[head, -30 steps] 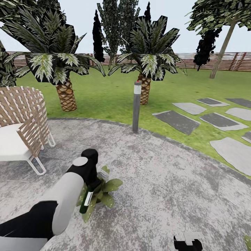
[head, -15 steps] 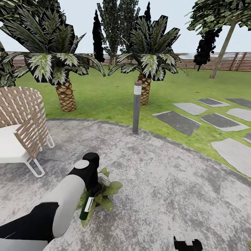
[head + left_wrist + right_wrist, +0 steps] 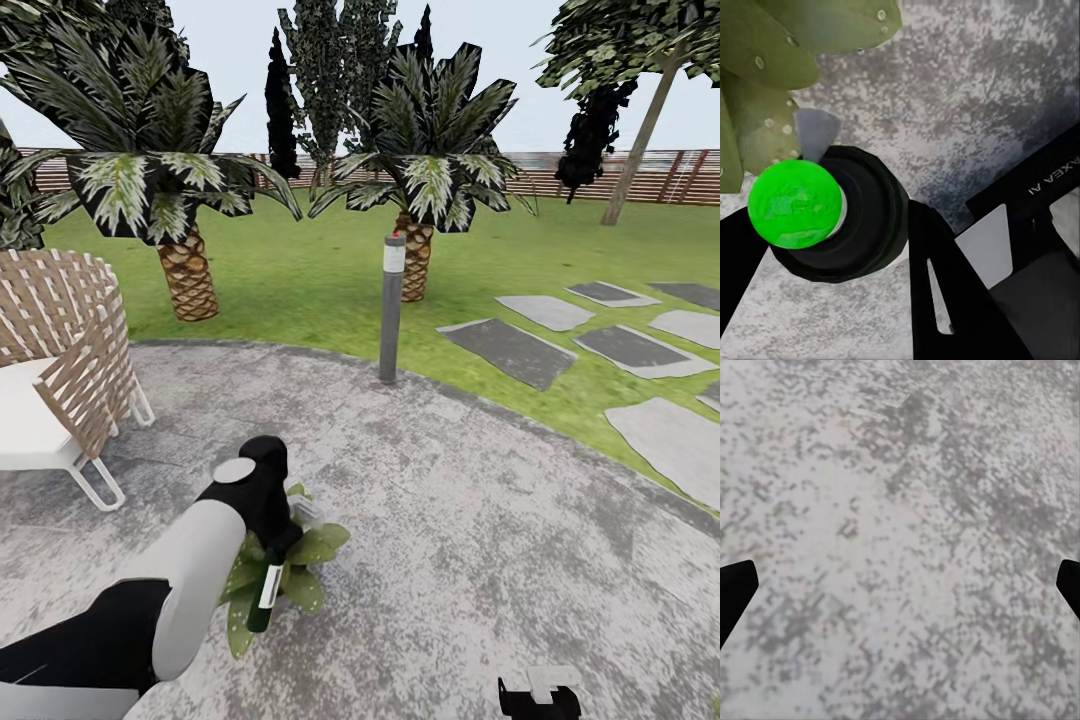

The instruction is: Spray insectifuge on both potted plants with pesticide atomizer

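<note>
In the head view my left gripper [image 3: 275, 545] hangs low over the paving, shut on the pesticide atomizer [image 3: 264, 592], a small dark bottle with a pale band that points down. Right beneath it sits one potted plant [image 3: 315, 548], a low rosette of broad green leaves. In the left wrist view the black fingers [image 3: 945, 292] clamp the round dark atomizer [image 3: 862, 225], whose end shows a bright green ball. Leaves [image 3: 772, 52] beside it carry small white specks of insectifuge [image 3: 769, 122]. My right gripper [image 3: 540, 695] is open above bare paving [image 3: 900, 540].
A woven chair [image 3: 60, 370] with a white seat stands at the left. A grey lamp post [image 3: 391, 305] rises at the paving's far edge. Palms [image 3: 190, 270] grow on the lawn, stepping stones [image 3: 520, 350] lie at the right, and a wooden fence [image 3: 620, 172] runs behind.
My left gripper has carried the atomizer a little to the right and lower over the potted plant. The right gripper has stayed put.
</note>
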